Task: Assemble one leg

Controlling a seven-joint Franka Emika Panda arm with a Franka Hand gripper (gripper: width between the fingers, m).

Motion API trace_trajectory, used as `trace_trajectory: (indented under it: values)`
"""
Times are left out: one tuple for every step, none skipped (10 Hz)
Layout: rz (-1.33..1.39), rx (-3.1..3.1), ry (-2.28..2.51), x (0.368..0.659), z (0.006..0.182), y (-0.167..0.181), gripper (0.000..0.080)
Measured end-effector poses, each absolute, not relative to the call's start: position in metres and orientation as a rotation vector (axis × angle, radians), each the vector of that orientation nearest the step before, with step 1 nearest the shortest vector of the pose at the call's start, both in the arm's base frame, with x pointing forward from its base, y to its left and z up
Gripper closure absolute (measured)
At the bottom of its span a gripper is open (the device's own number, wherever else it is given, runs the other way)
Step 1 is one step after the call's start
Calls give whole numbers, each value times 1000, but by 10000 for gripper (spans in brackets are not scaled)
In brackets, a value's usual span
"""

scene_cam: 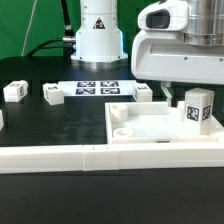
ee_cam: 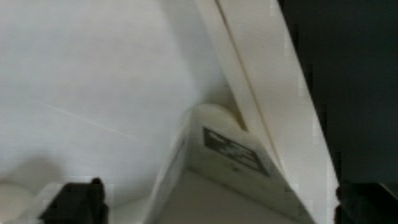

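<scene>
A leg (scene_cam: 197, 108), a small white post with a black-and-white tag, stands upright on the front right corner of the large white panel (scene_cam: 150, 130). My gripper (scene_cam: 180, 88) hangs just above and around it. In the wrist view the leg (ee_cam: 231, 160) lies between my two dark fingertips (ee_cam: 75, 200), with a gap on each side. My gripper (ee_cam: 219, 202) is open and holds nothing. The panel (ee_cam: 89, 90) fills most of the wrist view.
Three more loose legs lie on the black table: two at the exterior view's left (scene_cam: 14, 91) (scene_cam: 52, 94) and one behind the panel (scene_cam: 145, 92). The marker board (scene_cam: 97, 87) lies at the back centre. A white rail (scene_cam: 60, 158) runs along the front.
</scene>
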State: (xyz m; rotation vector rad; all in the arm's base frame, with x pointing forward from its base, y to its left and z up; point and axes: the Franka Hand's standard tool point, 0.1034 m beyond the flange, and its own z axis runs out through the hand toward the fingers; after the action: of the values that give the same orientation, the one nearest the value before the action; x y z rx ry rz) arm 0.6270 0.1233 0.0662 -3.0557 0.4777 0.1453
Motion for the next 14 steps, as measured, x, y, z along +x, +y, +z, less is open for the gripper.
trace_trajectory:
  values:
    - [140,-3073,305,627,66,124,150]
    - [134,-3080,163,628,67,124,150]
    - [90,-3085,-95,632,68,124,150]
    - [83,-3075,-269,632,68,125,150]
    - [67,-3057,-477,634,70,125,150]
    - [52,-3034,-600,635,70,124,150]
    - [48,-3006,-727,636,69,122,177]
    - [48,-2985,-817,636,69,121,177]
    - [49,-2993,-786,635,69,121,361]
    - [49,-2994,-785,635,68,121,510]
    - [49,-2994,-785,635,68,121,510]
    - [51,-3000,-748,636,68,120,509]
    - [55,-3010,-693,637,68,117,509]
    - [54,-3012,-685,638,68,114,509]
